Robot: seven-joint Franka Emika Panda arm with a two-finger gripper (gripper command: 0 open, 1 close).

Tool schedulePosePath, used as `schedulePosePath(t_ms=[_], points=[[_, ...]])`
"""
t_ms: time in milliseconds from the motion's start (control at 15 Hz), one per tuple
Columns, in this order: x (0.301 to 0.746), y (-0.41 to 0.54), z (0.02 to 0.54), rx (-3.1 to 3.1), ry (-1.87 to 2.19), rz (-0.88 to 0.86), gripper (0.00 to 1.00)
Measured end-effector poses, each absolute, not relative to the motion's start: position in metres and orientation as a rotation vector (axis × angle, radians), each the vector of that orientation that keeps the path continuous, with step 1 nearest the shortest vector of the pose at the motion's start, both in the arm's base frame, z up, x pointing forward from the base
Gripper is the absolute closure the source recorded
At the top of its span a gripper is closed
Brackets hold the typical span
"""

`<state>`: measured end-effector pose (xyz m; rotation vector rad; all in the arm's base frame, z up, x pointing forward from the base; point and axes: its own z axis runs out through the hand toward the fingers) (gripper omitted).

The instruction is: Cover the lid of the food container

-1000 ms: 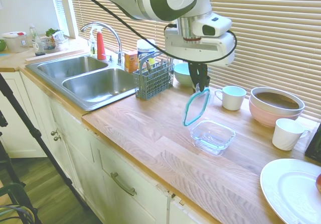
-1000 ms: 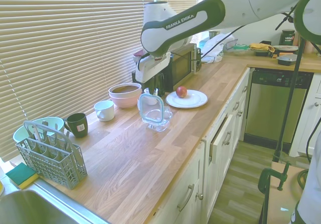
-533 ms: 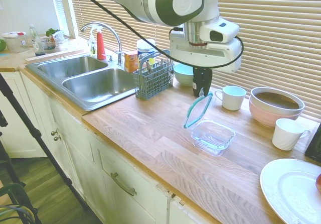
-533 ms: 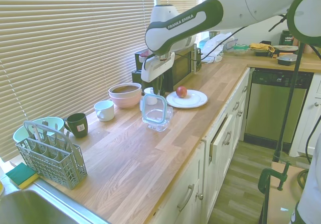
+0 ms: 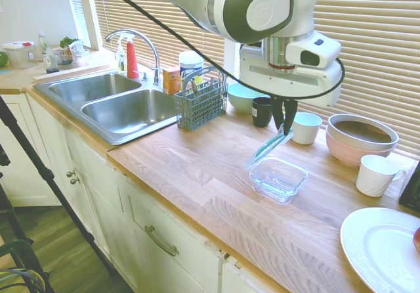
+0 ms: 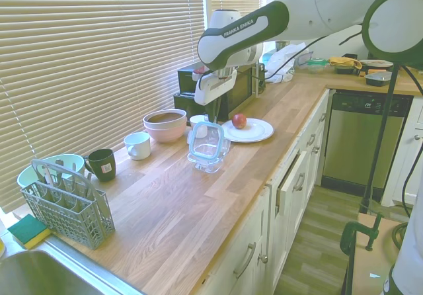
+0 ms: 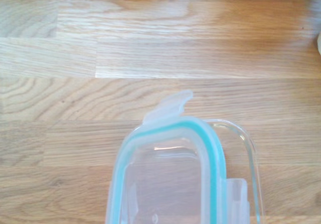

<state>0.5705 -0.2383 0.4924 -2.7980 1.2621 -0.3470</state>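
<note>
Wooden counter (image 5: 197, 168): lid (image 5: 269, 147) tilted in tool (image 5: 285, 127).

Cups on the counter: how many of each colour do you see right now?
White: 2, a white cup and a second white cup.
Dark: 1, the dark mug.
Total: 3.

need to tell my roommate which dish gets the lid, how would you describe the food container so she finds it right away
On the wooden counter right of the sink, look below the gripper, in front of the white mugs. The food container is the small, shallow, rounded-square clear glass dish with the teal-rimmed lid held tilted over it. Its neighbours are round and opaque: a pink bowl and a white plate.
</note>
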Motion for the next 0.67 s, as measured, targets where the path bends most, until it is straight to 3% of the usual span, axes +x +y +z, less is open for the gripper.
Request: schedulePosePath(t_ms=[667], points=[[0.571,-0.269,0.468,-2.718,1.271,-0.341,1.00]])
